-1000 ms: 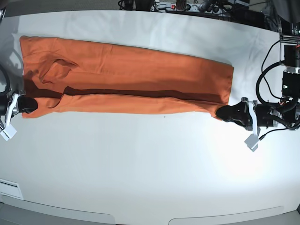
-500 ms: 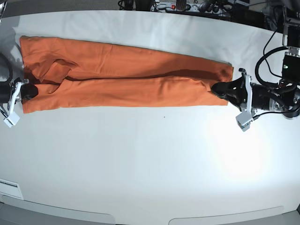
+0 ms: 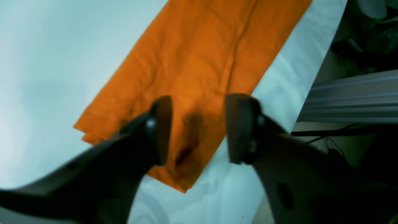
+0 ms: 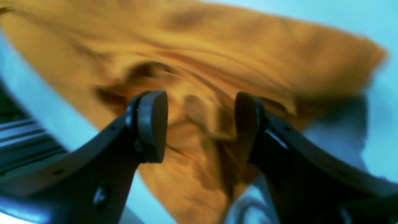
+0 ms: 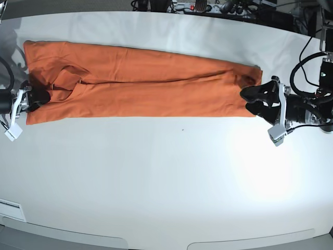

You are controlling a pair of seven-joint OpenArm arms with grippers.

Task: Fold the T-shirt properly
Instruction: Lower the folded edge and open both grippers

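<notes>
The orange T-shirt (image 5: pixel 145 88) lies as a long narrow folded band across the far half of the white table (image 5: pixel 166 182). In the base view my left gripper (image 5: pixel 250 100) stands at the band's right end, jaws open, nothing in them. In the left wrist view the left gripper (image 3: pixel 199 129) hangs open well above the T-shirt's (image 3: pixel 199 62) end. My right gripper (image 5: pixel 41 97) is at the band's left end, open too. In the right wrist view the right gripper (image 4: pixel 199 124) straddles rumpled T-shirt (image 4: pixel 217 46) cloth without pinching it.
Cables and a power strip (image 5: pixel 208 8) run along the table's far edge. A metal rail (image 3: pixel 351 96) shows beyond the table edge beside the left arm. The table's near edge (image 5: pixel 156 242) is at the bottom of the base view.
Both grippers carried the shirt's near edge toward the far side, then opened and let it go. The folded-over layer now lies on the shirt, rumpled at the left end.
</notes>
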